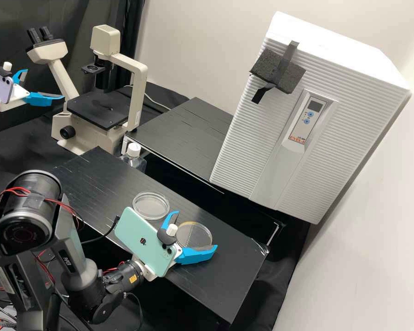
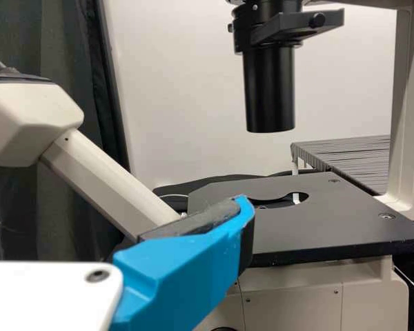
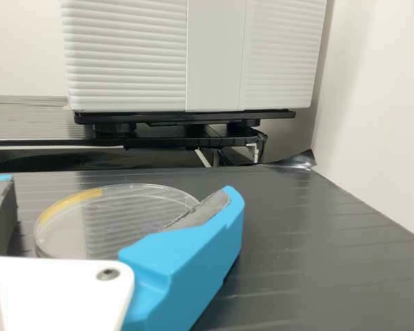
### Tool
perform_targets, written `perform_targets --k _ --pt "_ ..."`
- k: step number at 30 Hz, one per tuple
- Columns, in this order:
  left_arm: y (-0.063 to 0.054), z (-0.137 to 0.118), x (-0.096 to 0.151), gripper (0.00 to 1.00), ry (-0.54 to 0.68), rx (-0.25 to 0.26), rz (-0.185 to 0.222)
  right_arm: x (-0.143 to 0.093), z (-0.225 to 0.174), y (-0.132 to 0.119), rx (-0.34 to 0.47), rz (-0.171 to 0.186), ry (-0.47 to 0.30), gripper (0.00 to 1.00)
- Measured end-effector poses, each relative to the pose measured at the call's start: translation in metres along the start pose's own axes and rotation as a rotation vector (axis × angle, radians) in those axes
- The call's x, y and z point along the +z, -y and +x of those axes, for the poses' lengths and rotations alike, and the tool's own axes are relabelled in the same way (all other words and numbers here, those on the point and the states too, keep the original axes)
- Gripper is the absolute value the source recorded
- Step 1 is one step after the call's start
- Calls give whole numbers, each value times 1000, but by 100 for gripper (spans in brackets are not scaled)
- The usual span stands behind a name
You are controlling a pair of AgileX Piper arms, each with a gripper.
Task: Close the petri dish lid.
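High view: petri dish (image 1: 198,230) lies between the right claw's (image 1: 194,233) parted fingers (image 1: 197,256).

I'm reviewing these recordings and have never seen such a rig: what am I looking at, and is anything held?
These are two dark grey robot arms. The high view comes from a fixed camera; each wrist view comes from a camera on that arm. Two round, clear petri dish pieces lie on the black bench top. The right gripper, white with open blue fingers, is around the yellow-edged one. The left gripper is open near the beige microscope. Neither seems to hold anything.
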Motion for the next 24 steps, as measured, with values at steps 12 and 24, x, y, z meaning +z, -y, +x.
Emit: perform_targets --k 12,24 --pt "0 0 0 100 0 0 0 -1 1 1 -1 3 -5 0" --pt "0 0 0 100 0 0 0 -1 1 1 -1 3 -5 0"
